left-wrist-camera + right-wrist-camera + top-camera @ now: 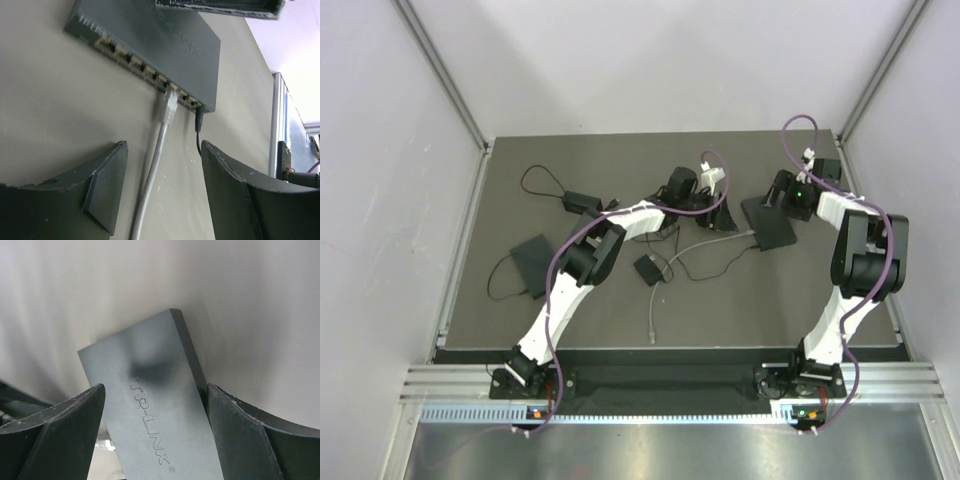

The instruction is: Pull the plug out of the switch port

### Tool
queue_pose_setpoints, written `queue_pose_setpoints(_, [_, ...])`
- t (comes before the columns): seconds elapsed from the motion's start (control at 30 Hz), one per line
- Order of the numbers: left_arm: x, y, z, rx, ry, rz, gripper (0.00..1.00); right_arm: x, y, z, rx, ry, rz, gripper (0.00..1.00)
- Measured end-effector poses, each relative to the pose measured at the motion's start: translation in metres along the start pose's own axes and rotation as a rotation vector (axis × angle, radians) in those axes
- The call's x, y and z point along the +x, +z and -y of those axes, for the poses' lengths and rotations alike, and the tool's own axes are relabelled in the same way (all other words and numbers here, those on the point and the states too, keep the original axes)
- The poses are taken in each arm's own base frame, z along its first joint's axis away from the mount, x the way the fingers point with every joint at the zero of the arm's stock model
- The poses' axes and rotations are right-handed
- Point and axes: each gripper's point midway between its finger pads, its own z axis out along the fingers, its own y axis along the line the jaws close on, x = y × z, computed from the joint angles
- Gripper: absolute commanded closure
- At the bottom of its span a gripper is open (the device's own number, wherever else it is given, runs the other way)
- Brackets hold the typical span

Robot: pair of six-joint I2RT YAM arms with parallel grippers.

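The dark grey switch [768,222] lies at the right of the mat. In the left wrist view its row of ports faces me [165,45], with the grey plug [170,106] seated in one port and its grey cable [150,180] running back between my fingers. My left gripper [162,150] is open, a little short of the plug, straddling the cable; it also shows in the top view [720,215]. My right gripper [155,395] grips the switch [155,410] across its width at the far end, one finger against each side edge.
A black power lead [198,125] is plugged in next to the grey plug. On the mat lie a small black box [648,268], a flat black box [532,262] and an adapter [582,202] with black cables. The grey cable [655,310] trails toward the front edge.
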Motion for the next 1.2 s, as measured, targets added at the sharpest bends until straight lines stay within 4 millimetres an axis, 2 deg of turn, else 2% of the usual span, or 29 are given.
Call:
queue_pose_setpoints(0.17, [-0.001,0.0,0.001,-0.01,-0.037,-0.003,0.43,0.004,0.004,-0.025,-0.085,-0.007,-0.014,0.18])
queue_pose_setpoints(0.27, [-0.001,0.0,0.002,-0.012,-0.072,-0.004,0.43,0.007,0.002,-0.029,-0.079,-0.01,-0.013,0.18])
queue_pose_setpoints(0.43, [0.0,0.0,0.004,-0.013,-0.126,-0.006,0.44,0.014,-0.02,-0.025,-0.011,-0.019,0.009,0.18])
queue_pose_setpoints(0.53, [0.0,0.0,0.005,-0.011,-0.153,-0.007,0.45,0.015,-0.036,-0.031,0.011,-0.041,0.031,0.19])
queue_pose_setpoints(0.67, [0.001,0.001,0.008,-0.01,-0.173,-0.01,0.47,0.019,-0.043,-0.037,0.019,-0.058,0.046,0.23])
queue_pose_setpoints(0.87, [0.003,0.005,0.012,-0.007,-0.192,-0.015,0.51,0.043,-0.039,-0.03,0.031,-0.04,0.003,0.34])
queue_pose_setpoints(1.03, [0.008,0.015,0.009,-0.018,-0.208,-0.015,0.54,0.044,-0.035,-0.027,0.044,-0.023,0.005,0.46])
queue_pose_setpoints(1.2, [0.011,0.022,0.007,-0.023,-0.228,-0.014,0.58,0.042,-0.03,-0.023,0.06,-0.013,0.015,0.49])
